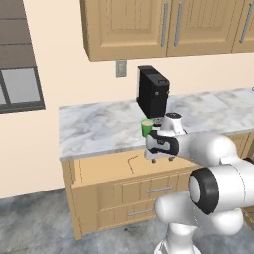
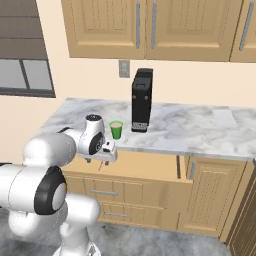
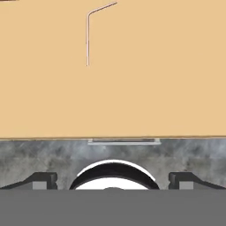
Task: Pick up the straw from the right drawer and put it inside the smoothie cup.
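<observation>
Released, the gripper (image 3: 113,178) hangs over the right drawer (image 3: 154,88), below the marble counter (image 1: 94,129) and wall cabinets (image 1: 149,27).

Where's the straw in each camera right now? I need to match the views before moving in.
Left base view: straw lies on the right drawer floor, left of the gripper.
Right base view: straw shows in part on the drawer floor, just below the hand.
Hand view: straw at upper left.
Shared landmark: the drawer's plain light-wood bottom.

Black coffee machine (image 1: 152,92) on marble counter (image 1: 94,129)
</observation>
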